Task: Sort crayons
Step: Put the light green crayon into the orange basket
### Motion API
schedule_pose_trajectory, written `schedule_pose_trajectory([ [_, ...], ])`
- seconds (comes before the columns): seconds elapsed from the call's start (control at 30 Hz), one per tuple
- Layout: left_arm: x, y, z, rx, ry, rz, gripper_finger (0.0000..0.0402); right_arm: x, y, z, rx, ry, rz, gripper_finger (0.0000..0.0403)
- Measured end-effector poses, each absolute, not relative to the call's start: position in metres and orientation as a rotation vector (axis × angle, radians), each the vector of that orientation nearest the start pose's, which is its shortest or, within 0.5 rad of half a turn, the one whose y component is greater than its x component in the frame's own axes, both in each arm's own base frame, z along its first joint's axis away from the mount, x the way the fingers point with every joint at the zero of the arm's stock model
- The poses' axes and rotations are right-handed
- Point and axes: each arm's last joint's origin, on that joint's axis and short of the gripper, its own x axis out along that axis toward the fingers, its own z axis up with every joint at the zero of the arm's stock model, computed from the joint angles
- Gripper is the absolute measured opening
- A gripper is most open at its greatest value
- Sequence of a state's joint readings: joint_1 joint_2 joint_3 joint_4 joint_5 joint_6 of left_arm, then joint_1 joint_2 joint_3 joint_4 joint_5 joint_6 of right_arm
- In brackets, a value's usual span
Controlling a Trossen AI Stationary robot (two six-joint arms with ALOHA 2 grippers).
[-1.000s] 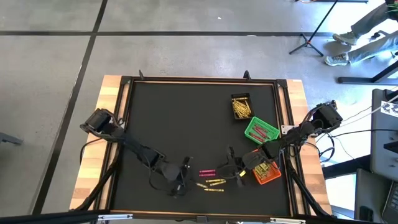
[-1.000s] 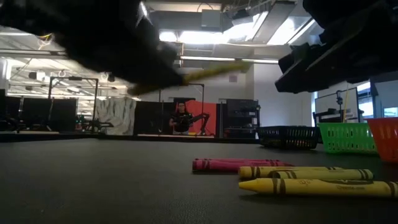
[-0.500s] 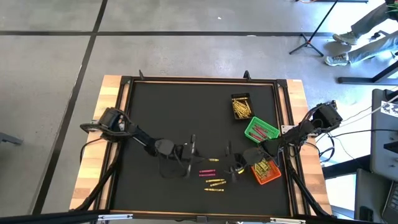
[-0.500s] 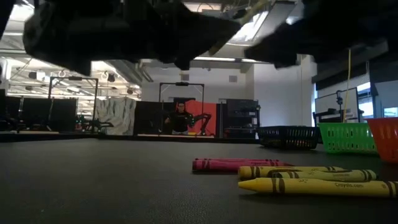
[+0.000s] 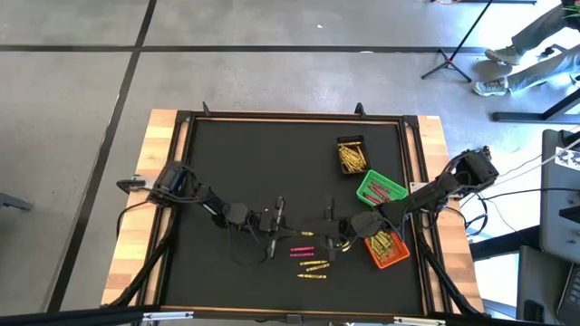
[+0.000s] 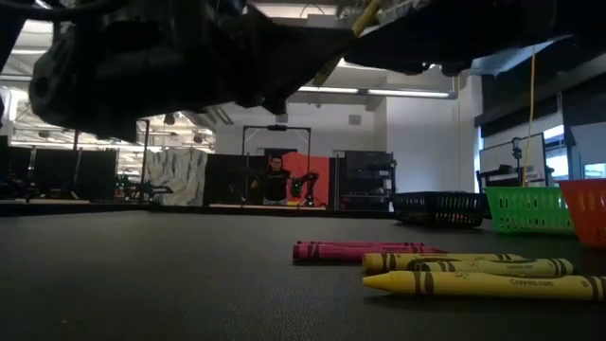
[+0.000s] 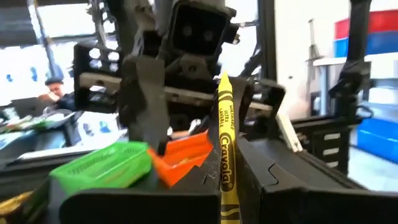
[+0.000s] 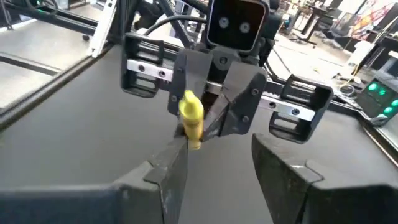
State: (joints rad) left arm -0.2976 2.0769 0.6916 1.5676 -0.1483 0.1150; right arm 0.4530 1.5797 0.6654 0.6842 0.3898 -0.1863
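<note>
Black matte worktop (image 5: 272, 172), wood-edged. My left gripper (image 5: 277, 220) is mid-worktop, fingers pinching a yellow wax crayon (image 7: 225, 155) roughly level between them. My right gripper (image 5: 332, 231) faces it at close range, fingers spread with nothing between; the crayon's tip points toward that gap.

Around: three small bins along the right side — black mesh rectangular bin (image 5: 352, 155) with yellow sticks inside, green mesh bin (image 5: 380, 192) nearer, orange mesh bin (image 5: 388, 249) nearest the front edge, partly hidden under my right arm. Loose crayons on the worktop just in front of the two grippers: two magenta crayons (image 5: 302, 250), several yellow crayons (image 5: 313, 267) beside them.

Low view: both arms block the upper part as dark bulk; the loose magenta (image 6: 365, 250) and yellow (image 6: 469, 275) crayons lie flat, close-packed, clear below. A person (image 6: 275, 180) sits far behind in the room.

Right wrist view alone shows the held crayon end-on, clamped. Left wrist view alone shows its printed label.
</note>
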Motion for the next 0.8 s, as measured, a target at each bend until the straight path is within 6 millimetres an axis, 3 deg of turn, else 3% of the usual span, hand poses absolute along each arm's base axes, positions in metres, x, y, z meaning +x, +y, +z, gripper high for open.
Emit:
schedule_pose_trajectory([
  [0.2,0.32,-0.094,0.122,0.073,-0.152,-0.05,0.0007,0.279,0.124,0.195,-0.22,0.252,0.117,0.0179],
  [0.33,0.322,-0.093,0.124,0.067,-0.167,-0.068,0.0007,0.282,0.124,0.203,-0.197,0.164,0.164,0.0179],
  [0.53,0.327,-0.097,0.13,0.067,-0.194,-0.1,0.0007,0.292,0.114,0.196,-0.164,0.151,0.181,0.0174],
  [0.63,0.328,-0.096,0.13,0.068,-0.191,-0.093,0.0007,0.293,0.115,0.197,-0.16,0.141,0.207,0.0142],
  [0.8,0.327,-0.098,0.129,0.072,-0.189,-0.11,0.0007,0.293,0.116,0.199,-0.199,0.108,0.239,0.0046],
])
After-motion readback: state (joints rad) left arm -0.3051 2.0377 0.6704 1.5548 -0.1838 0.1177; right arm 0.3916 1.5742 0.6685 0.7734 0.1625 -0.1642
